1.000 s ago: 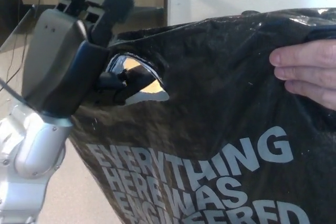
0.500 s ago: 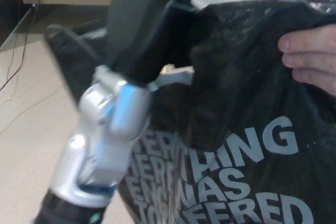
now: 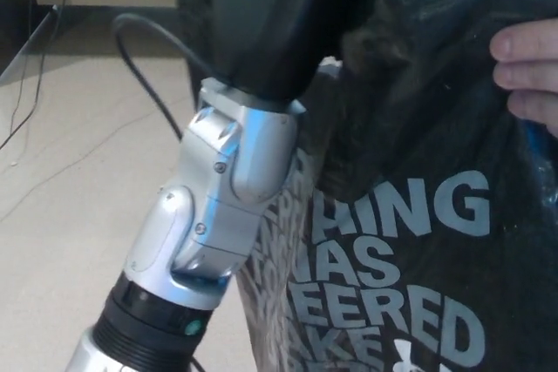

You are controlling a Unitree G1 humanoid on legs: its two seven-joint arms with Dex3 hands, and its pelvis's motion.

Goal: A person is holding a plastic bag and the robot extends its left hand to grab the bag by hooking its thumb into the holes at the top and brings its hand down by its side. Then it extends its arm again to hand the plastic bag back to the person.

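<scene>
Left robot hand (image 3: 279,15) pressed against top of black plastic bag (image 3: 418,215), finger state can't tell; person's hand (image 3: 527,71) grips bag's right side.

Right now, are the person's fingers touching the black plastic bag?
Touching. In the head view the person's fingers lie flat against the upper right of the black plastic bag, with no gap between them and the plastic.
</scene>
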